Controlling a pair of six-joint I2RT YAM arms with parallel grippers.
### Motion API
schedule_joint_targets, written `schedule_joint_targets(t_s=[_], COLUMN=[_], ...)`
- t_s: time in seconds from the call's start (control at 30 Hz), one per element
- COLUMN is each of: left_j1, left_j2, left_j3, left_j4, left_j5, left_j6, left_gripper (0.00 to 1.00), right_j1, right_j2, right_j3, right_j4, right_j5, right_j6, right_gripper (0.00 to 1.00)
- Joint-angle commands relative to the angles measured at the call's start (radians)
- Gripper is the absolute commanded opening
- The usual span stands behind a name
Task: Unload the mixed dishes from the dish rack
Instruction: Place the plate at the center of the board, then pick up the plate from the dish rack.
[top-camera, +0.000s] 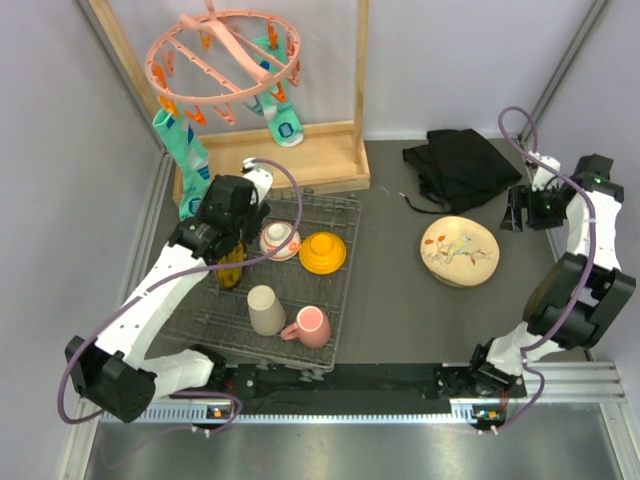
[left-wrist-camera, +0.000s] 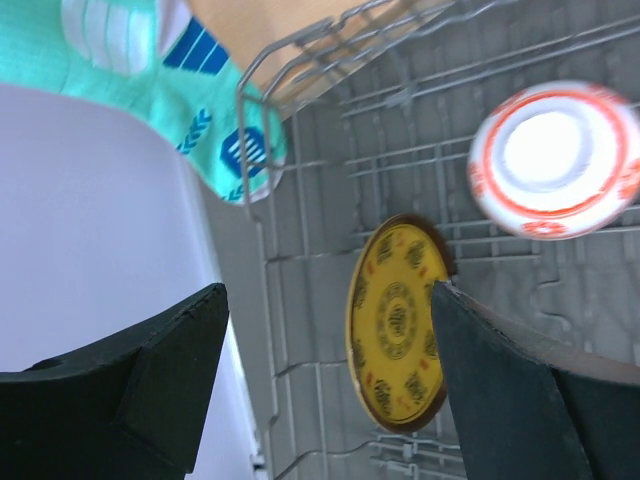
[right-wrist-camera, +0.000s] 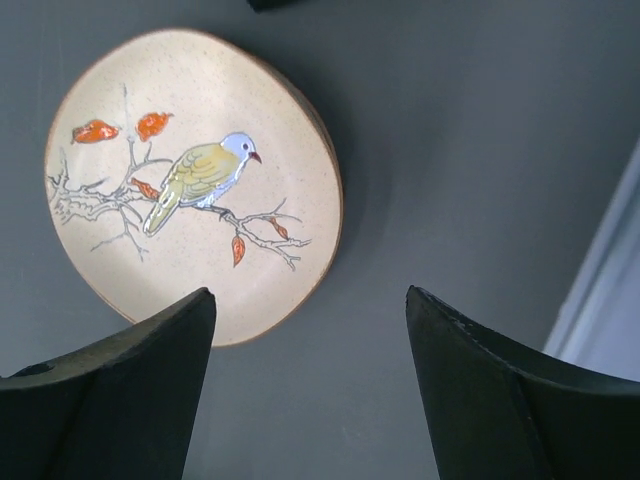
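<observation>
Aim at the small yellow patterned plate (left-wrist-camera: 398, 320), propped on edge in the far-left part of the dish rack (top-camera: 335, 295), near the red-white bowl (left-wrist-camera: 555, 160). Go down with the left pincer (left-wrist-camera: 328, 300) as spread now: wide open, holding nothing, one finger either side of the plate. Shift a little sideways first, judging from the wrist view, to bring the rim midway between the fingers rather than close against one of them; impossible to tell whether touching that finger already. Close across the plate's thickness, near the top of the rim, and squeeze firmly, glazed ware probably being slippery. Lift straight up out of the wires before swinging away, to avoid catching the rack's low side or the teal sock (left-wrist-camera: 215, 135) hanging close by. Steer clear of the bowl. Set down on bare bench (right-wrist-camera: 480, 150), apart from the cream bird-painted plate (right-wrist-camera: 190, 180) already lying there outside the rack. Leave the right pincer (right-wrist-camera: 310, 300) to the right of that plate, open and empty. Left for later in the rack: orange bowl (top-camera: 322, 253), beige cup (top-camera: 266, 309), pink mug (top-camera: 310, 326)
</observation>
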Motion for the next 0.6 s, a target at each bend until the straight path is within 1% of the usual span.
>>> schedule_joint_targets(t_s=[0.0,0.17,0.2,0.27,0.3,0.33,0.4,0.57], left_j1=[0.016,0.059,0.087,0.125,0.166,0.185,0.223,0.244], left_j2=[0.028,0.057,0.063,0.068,0.069,0.069,0.074,0.086], left_j3=[0.0,-0.013,-0.013,-0.014,-0.014,-0.014,-0.02,-0.036], left_j4=[-0.032,-0.035,-0.035,-0.04,-0.049,-0.056,-0.072,-0.095], left_j5=[-0.147,-0.118,-0.109,-0.031,0.0,0.058,0.094,0.187], left_j6=[0.015,-0.003,-0.011,-0.02,-0.028,-0.031,-0.031,-0.037], left_gripper=[0.86,0.85,0.85,0.84,0.83,0.83,0.82,0.81], right_j1=[0.019,0.048,0.052,0.062,0.062,0.063,0.063,0.063], right_j2=[-0.131,-0.183,-0.189,-0.206,-0.211,-0.217,-0.22,-0.215], right_j3=[0.084,0.112,0.109,0.094,0.088,0.081,0.063,0.039], right_j4=[0.006,-0.035,-0.038,-0.045,-0.043,-0.04,-0.034,-0.023], right_j5=[-0.01,-0.038,-0.041,-0.056,-0.061,-0.064,-0.064,-0.071], right_j6=[0.001,0.007,0.007,0.009,0.01,0.009,0.003,-0.002], right_gripper=[0.77,0.78,0.78,0.78,0.78,0.78,0.78,0.78])
